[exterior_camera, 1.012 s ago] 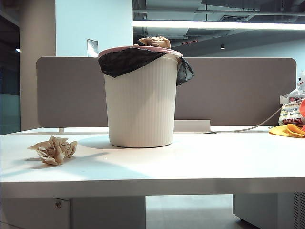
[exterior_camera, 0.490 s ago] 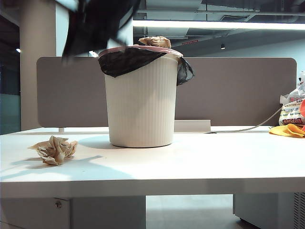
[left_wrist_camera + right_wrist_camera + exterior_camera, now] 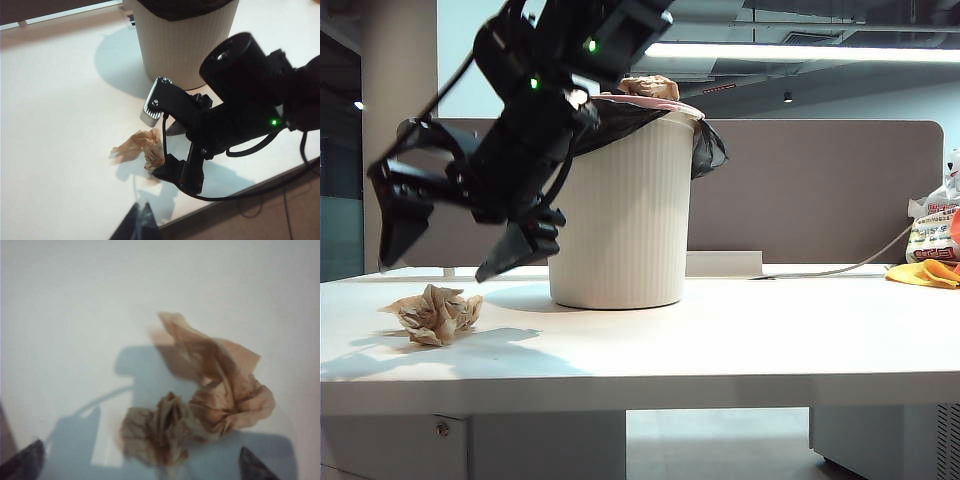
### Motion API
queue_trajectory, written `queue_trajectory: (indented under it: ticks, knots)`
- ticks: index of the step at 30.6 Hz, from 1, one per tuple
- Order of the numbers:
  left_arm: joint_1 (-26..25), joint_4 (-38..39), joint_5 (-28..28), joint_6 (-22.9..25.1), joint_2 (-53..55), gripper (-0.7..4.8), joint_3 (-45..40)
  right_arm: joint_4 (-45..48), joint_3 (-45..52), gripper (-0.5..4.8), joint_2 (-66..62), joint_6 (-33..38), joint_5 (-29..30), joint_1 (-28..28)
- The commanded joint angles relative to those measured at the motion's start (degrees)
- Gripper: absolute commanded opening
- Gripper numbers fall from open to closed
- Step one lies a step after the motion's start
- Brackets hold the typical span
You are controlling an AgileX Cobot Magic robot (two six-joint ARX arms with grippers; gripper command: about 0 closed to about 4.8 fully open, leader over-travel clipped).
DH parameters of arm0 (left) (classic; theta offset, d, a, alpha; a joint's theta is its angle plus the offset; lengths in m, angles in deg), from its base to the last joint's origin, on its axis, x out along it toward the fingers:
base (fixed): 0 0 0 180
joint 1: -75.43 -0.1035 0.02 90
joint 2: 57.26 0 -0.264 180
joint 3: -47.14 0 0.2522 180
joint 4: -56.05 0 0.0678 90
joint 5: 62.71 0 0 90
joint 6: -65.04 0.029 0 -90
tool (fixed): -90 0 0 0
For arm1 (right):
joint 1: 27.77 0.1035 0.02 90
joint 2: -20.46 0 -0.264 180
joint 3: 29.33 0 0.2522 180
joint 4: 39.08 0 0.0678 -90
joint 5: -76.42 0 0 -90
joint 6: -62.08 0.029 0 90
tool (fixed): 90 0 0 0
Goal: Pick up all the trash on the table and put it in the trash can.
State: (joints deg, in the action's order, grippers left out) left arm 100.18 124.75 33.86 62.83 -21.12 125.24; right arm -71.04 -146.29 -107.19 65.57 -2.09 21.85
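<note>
The white table (image 3: 740, 340) sat before a grey-brown partition (image 3: 820, 190), with the trash can (image 3: 620, 210) on it. The right gripper (image 3: 450, 245) hung spread wide above crumpled paper trash (image 3: 435, 315); the left gripper (image 3: 142, 225) barely showed, shut and empty.

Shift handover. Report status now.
Right gripper open over paper ball, left of trash can. Left gripper barely visible, shut and empty. Peeking over can rim: second ball. Path clear.

tan-brown trash (image 3: 435, 314) – cream ribbed trash can (image 3: 620, 210), pink rim, blk liner; white table (image 3: 740, 340).
</note>
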Motion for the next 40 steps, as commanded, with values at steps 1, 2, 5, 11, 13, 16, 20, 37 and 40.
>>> queue_trajectory:
  ticks: [1, 2, 5, 11, 13, 16, 20, 37, 40]
  knots:
    - [0.0, -0.6, -0.2, -0.1, 0.0, -0.05, 0.1, 4.0, -0.3, 4.79, -1.5, -0.1, -0.1, 0.2]
    - [0.0, -0.6, -0.2, -0.1, 0.0, -0.05, 0.1, 4.6, -0.3, 4.79, -1.9, 0.0, -0.1, 0.2]
    - [0.0, -0.5, -0.2, -0.1, 0.1, -0.06, 0.1, 5.6, -0.3, 4.79, -3.3, -0.1, -2.4, 0.2]
    - [0.0, -0.5, -0.3, -0.1, 0.1, -0.05, 0.1, 6.2, -0.3, 4.79, -5.9, -0.2, -2.8, -0.2]
    - [0.0, -0.5, -0.3, -0.1, 0.1, -0.05, 0.1, 6.3, -0.3, 3.74, -6.0, -0.2, -3.0, -0.4]
    - [0.0, -0.5, -0.3, -0.1, 0.1, -0.05, 0.1, 6.3, -0.4, 0.03, -6.0, -0.2, -3.1, -0.5]
    - [0.0, -0.6, -0.3, 0.1, 0.1, -0.06, 0.1, 5.0, -2.2, -0.03, -5.7, -0.4, -3.1, -0.6]
    - [0.0, -13.2, -0.4, 0.2, 0.4, -0.06, 0.1, -5.6, -20.0, -0.02, 7.3, -8.2, -5.6, -3.8]
    - [0.0, -18.3, -1.7, 0.1, 2.1, -0.06, 0.2, -7.7, -23.5, -0.03, 9.8, -8.2, -5.6, -5.9]
